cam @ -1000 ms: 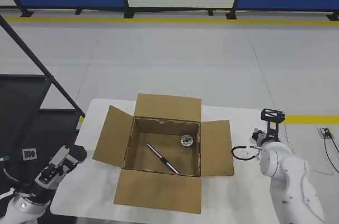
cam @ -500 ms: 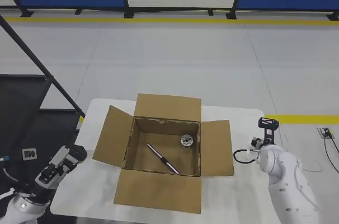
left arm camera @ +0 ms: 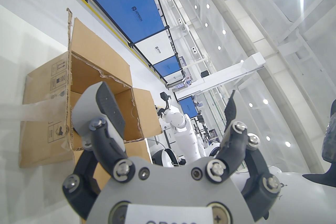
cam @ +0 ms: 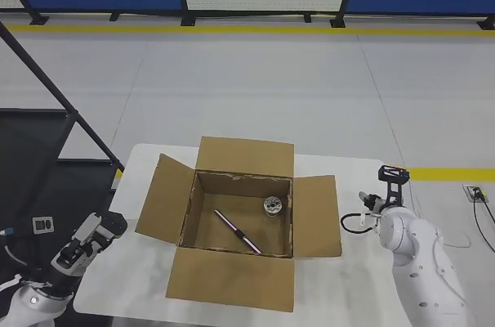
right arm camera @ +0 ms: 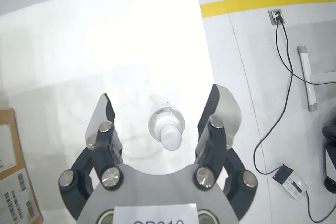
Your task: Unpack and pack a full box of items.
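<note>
Top view: a cardboard box (cam: 231,282) is sitting near the middle of the white table (cam: 354,278) with all four flaps folded outward. Inside it, a slim metal rod (cam: 238,230) is lying slantwise across the floor of the box. A round metal piece (cam: 273,204) is resting near the far wall, apart from the rod. The right arm (cam: 411,241) is hanging over the table's right edge, just beside the box's right flap. The left arm (cam: 88,241) is waiting at the table's left side, close to the box's left flap.

Right wrist view: the right gripper (right arm camera: 160,96) is pointing down at the tabletop with its jaws spread wide. A clear bottle (right arm camera: 166,122) with a white cap is standing on the table between the two fingers (right arm camera: 106,109). A gap is showing on either side, so the fingers are touching nothing. The bottle is standing outside the box, near the table's rounded far-right corner.

Left wrist view: the left gripper (left arm camera: 168,99) is tilting upward with its jaws released and nothing between them. The box (left arm camera: 99,64) is showing beyond it, its torn flap edges standing up.
</note>
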You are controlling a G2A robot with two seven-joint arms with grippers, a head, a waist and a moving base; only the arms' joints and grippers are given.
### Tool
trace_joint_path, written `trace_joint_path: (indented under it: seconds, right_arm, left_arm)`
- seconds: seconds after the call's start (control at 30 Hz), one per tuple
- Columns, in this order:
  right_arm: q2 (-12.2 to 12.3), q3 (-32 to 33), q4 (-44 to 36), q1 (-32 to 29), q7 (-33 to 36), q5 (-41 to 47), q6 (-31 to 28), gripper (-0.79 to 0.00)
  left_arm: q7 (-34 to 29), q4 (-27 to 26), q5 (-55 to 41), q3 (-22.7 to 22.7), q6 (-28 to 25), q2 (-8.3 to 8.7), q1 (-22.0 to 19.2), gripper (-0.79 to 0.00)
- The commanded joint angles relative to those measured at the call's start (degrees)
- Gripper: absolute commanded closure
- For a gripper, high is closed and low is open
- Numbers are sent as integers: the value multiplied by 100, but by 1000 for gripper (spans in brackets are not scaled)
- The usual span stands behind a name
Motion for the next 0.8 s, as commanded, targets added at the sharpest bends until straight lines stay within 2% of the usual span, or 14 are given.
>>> trace_joint_path:
  seconds: [0.0, 0.17, 0.27, 0.33, 0.43, 0.53, 0.63, 0.77]
  right_arm:
    - [-8, -16, -586, -180, -169, 40, 33, -785]
    - [-42, -501, -2328, -688, -274, -109, -146, -785]
    - [-65, -1016, -2995, -778, -150, -34, -676, -785]
    - [-79, -1359, -3142, -697, 23, -14, -1053, -785]
    - [-129, -1946, -2964, -377, 423, 190, -1560, -785]
    - [-212, -2560, -2477, 88, 886, 262, -1827, -785]
    - [-323, -3130, -1890, 532, 1276, 203, -1818, -785]
    - [-502, -3687, -1083, 1019, 1427, 161, -1504, -785]
  left_arm:
    - [0, 0, 0, 0, 0, 0, 0, -785]
    - [0, 0, 0, 0, 0, 0, 0, -785]
    - [0, 0, 0, 0, 0, 0, 0, -785]
    - [0, 0, 0, 0, 0, 0, 0, -785]
    - [0, 0, 0, 0, 0, 0, 0, -785]
    - [0, 0, 0, 0, 0, 0, 0, -785]
    - [0, 0, 0, 0, 0, 0, 0, -785]
    - [0, 0, 0, 0, 0, 0, 0, -785]
